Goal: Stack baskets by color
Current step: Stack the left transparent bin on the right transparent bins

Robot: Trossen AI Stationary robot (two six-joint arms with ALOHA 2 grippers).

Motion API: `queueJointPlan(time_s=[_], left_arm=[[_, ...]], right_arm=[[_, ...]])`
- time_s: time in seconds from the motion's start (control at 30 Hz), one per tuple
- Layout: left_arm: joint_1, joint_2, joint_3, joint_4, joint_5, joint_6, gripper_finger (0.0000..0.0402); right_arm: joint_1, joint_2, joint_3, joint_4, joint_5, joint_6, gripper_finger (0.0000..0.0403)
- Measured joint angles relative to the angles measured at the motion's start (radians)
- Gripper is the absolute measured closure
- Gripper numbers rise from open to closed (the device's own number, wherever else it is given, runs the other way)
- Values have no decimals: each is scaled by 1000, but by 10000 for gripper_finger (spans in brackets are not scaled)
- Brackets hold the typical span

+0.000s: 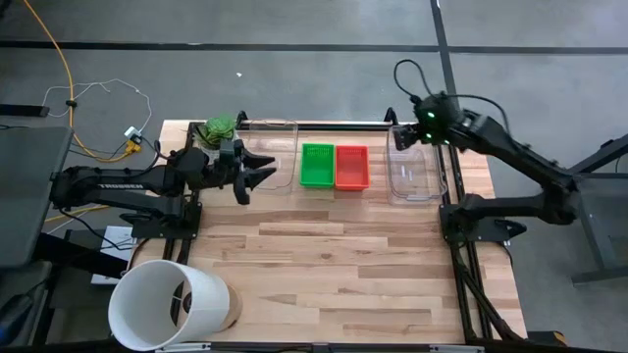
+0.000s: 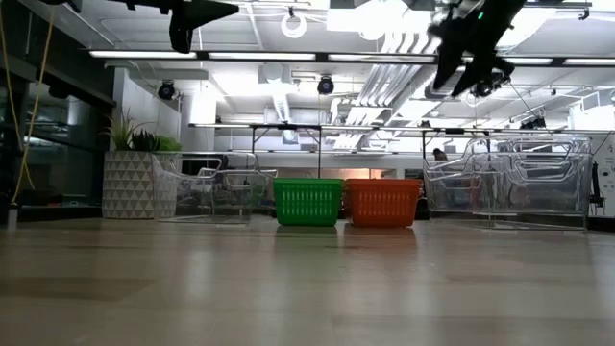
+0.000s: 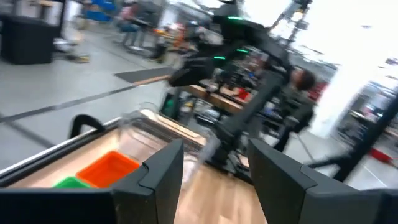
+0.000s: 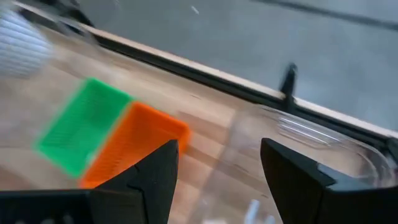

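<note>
A: Where were the baskets? The green basket (image 1: pixel 317 165) and red basket (image 1: pixel 351 167) sat touching, side by side, at the far middle of the desk (image 1: pixel 324 265), between two clear bins (image 1: pixel 271 152).

B: Pincers? The left pincer (image 1: pixel 257 176) hung partly open and empty above the left clear bin; the right pincer (image 1: pixel 400 136) was partly open and empty over the right clear bin (image 1: pixel 416 172).

A: Tip for the step? Probably descend straight over one basket's rim, clamp one wall only, and keep clear of its touching neighbour.
</note>
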State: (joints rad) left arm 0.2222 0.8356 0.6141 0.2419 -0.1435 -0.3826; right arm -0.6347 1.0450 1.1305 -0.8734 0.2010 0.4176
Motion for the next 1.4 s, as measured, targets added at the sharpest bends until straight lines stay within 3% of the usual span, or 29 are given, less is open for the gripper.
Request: queueJointPlan(time_s=[0.17, 0.27, 0.4, 0.47, 0.57, 0.8, 1.0, 1.4], left_arm=[[21, 95, 173, -181, -56, -16, 236], [52, 207, 340, -428, -87, -49, 236], [114, 350, 540, -850, -204, -122, 236], [148, 399, 589, -1028, -228, -168, 236], [180, 434, 600, -1170, -226, -234, 236], [219, 433, 549, -1215, -271, -375, 236], [236, 434, 420, -1196, -250, -480, 236], [227, 434, 212, -1076, -264, -685, 236]], right_arm=[[115, -117, 0, 3, 33, 57, 189], [183, -155, 0, 2, 86, 104, 189], [258, -182, 0, -1, 144, 123, 189], [290, -196, 0, -12, 147, 121, 189], [343, -221, 0, -49, 150, 110, 189], [455, -297, 0, -164, 234, 188, 189], [534, -346, 0, -187, 305, 254, 189], [586, -311, 0, -177, 366, 269, 189]])
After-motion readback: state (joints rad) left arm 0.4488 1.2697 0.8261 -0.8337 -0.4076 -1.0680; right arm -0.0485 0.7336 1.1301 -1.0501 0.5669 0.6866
